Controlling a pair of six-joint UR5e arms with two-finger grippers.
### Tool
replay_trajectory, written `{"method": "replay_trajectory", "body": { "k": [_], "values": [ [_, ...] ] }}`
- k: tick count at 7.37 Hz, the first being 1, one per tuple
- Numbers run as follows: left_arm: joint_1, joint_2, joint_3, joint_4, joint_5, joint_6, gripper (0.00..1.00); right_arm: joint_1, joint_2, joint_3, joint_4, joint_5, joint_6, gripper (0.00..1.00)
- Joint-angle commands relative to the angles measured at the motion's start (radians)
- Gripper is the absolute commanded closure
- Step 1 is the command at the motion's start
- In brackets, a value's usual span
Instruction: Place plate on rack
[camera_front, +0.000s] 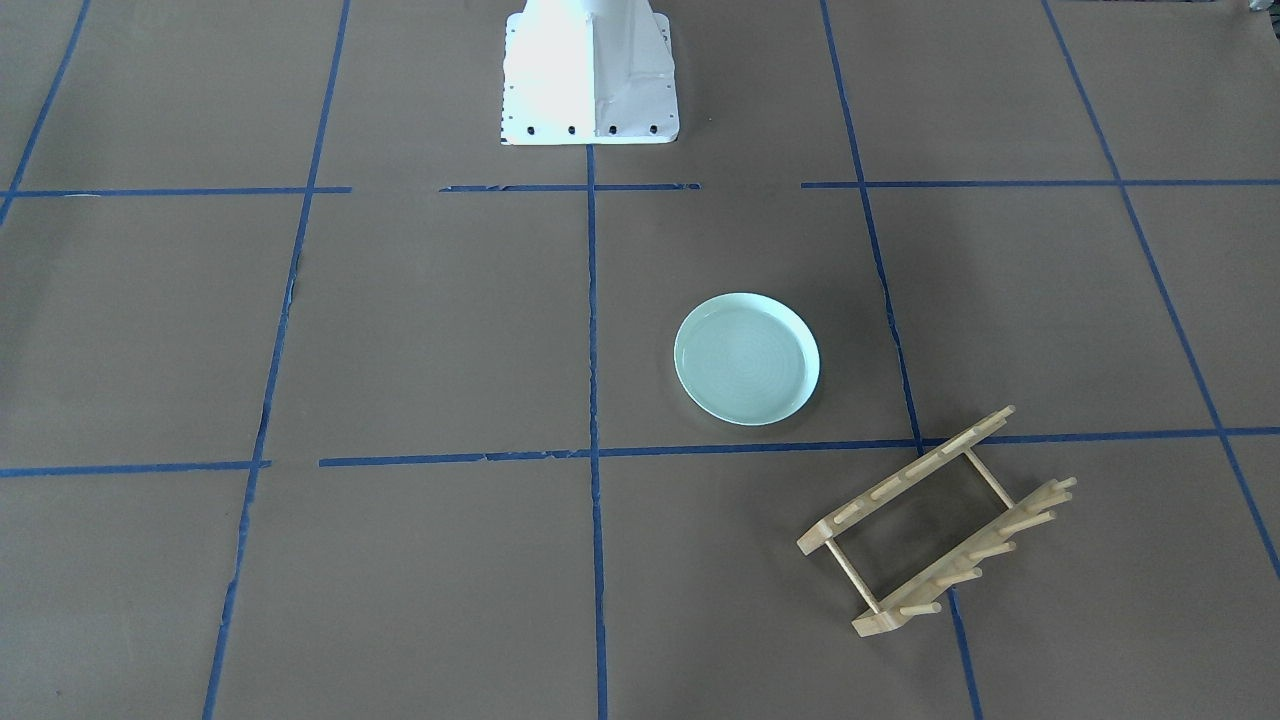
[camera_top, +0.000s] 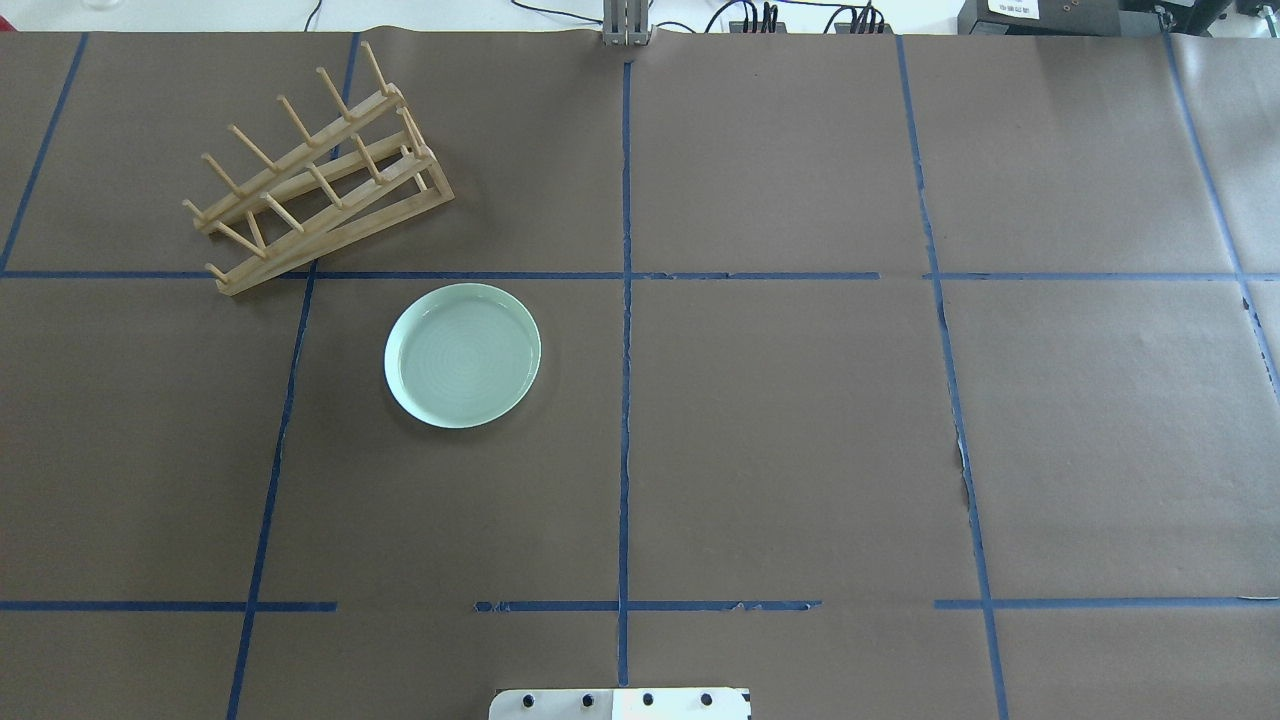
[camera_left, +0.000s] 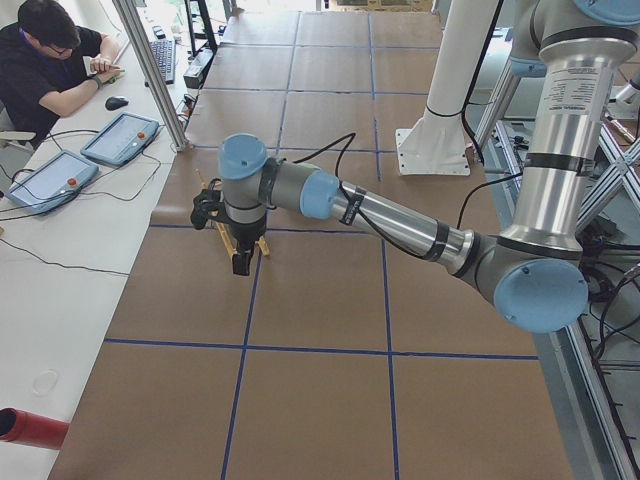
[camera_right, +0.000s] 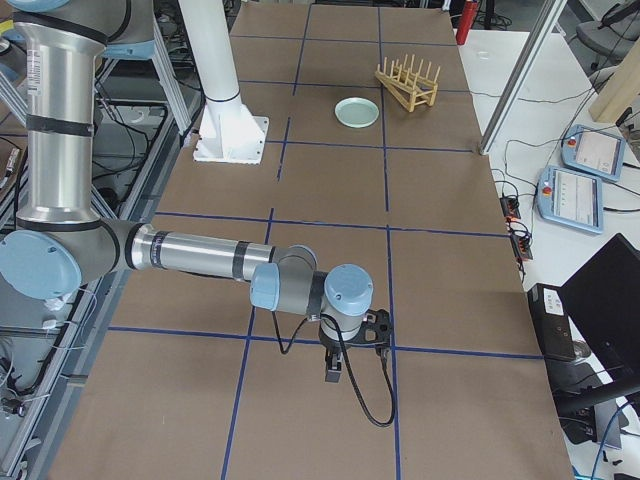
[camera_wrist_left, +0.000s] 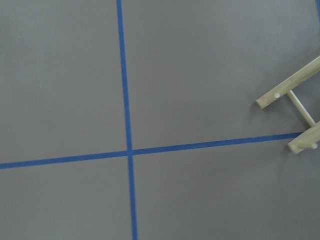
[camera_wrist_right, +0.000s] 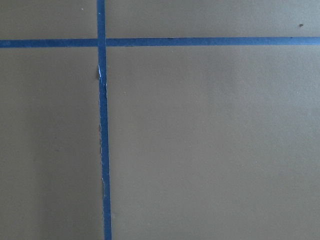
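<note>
The pale mint-green plate (camera_front: 746, 358) lies flat and face up on the brown table, also in the overhead view (camera_top: 462, 355) and far off in the exterior right view (camera_right: 356, 111). The light wooden rack (camera_front: 935, 520) stands empty just beyond it toward the operators' side, on the robot's left (camera_top: 315, 185) (camera_right: 407, 85). One end of the rack shows at the right edge of the left wrist view (camera_wrist_left: 295, 107). My left gripper (camera_left: 241, 262) hangs above the table near the rack; I cannot tell if it is open or shut. My right gripper (camera_right: 333, 372) hangs over bare table far from both; I cannot tell its state either.
The white robot base (camera_front: 590, 75) stands at the table's robot-side edge. Blue tape lines (camera_top: 625, 300) grid the brown paper. An operator (camera_left: 55, 60) sits at a side desk with control tablets (camera_left: 120, 138). A red cylinder (camera_left: 30, 428) lies near that desk's corner.
</note>
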Motion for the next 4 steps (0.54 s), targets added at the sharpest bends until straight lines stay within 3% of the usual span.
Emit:
{"method": "replay_trajectory", "body": {
  "k": [1,3,4],
  "values": [
    [0.131,-0.095,-0.068,0.041,0.000,-0.201,0.00,0.000,0.000,0.000,0.000,0.000,0.000,0.00],
    [0.298,-0.178,-0.085,0.039,0.023,-0.475,0.00,0.000,0.000,0.000,-0.001,0.000,0.000,0.00],
    [0.369,-0.234,-0.086,0.039,0.123,-0.587,0.00,0.000,0.000,0.000,0.000,0.000,0.000,0.00]
  ]
}}
